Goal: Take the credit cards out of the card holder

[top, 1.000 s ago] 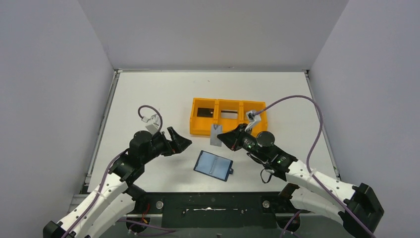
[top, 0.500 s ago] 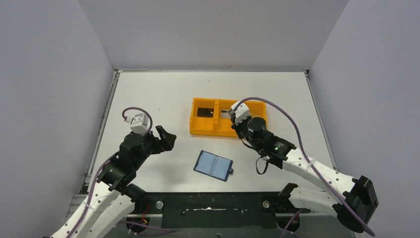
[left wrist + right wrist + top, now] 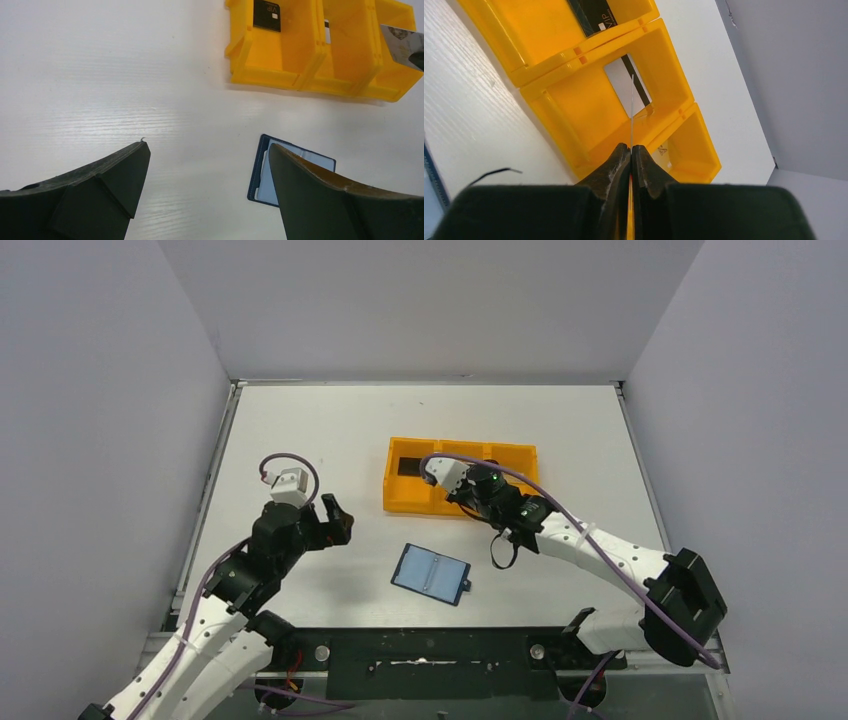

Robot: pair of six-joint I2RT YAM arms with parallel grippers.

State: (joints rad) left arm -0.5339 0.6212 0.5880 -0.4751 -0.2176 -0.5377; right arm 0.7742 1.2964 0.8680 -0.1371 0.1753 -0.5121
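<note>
Jutting from right end effector (image 3: 630, 148): card (image 3: 400, 44)

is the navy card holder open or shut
Open: the small navy bifold card holder lies spread flat on the white table, light blue inside facing up.

Table (image 3: 100, 75): white, matt, fine streaked grain. Tray (image 3: 280, 77) at upper right — orange moulded plastic, smooth, slight sheen. Black card (image 3: 266, 8) in it: glossy plastic. Card holder (image 3: 261, 172): smooth navy cover, pale blue lining. Left gripper (image 3: 208, 145) fingers (image 3: 100, 200) — dark matt plastic, faintly rough.
</note>
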